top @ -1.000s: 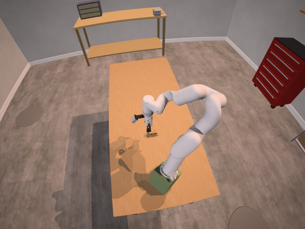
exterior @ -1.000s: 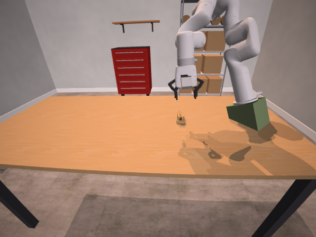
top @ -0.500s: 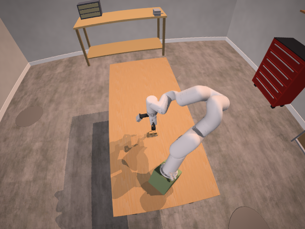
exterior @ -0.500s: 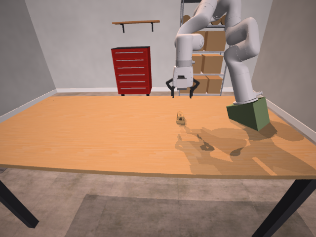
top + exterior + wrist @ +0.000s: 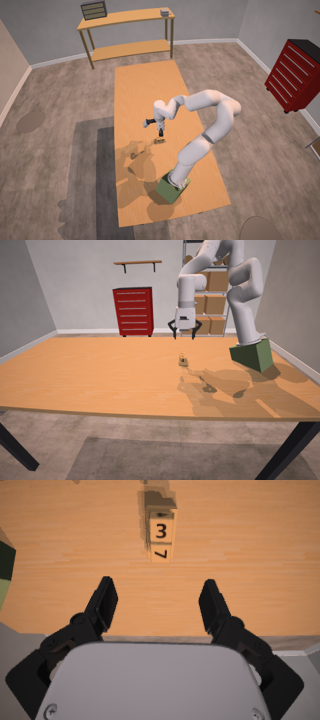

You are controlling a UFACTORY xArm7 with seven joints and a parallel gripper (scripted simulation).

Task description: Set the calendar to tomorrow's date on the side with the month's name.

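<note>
Nothing of the task looks done yet. The claw hangs above the counter with its jaws spread fully and nothing between them. The calendar stands on the counter below the claw and a little ahead of it, untouched. In the wrist view its cubes show a 3 and, on the one nearer the claw, what reads as a 7 upside down; the exterior view shows a 4 on another face. The month's name is too small to read, so which side counts cannot be told. Left, as I judge it: come down, take a cube, turn it to the new digit, set it back flat in the tray, and release.

The counter is pale orange wood grain, crossed by the arm's shadow. Around it: grey floor, a red drawer chest, shelving with cardboard boxes behind the claw, and a wooden shelf table.
</note>
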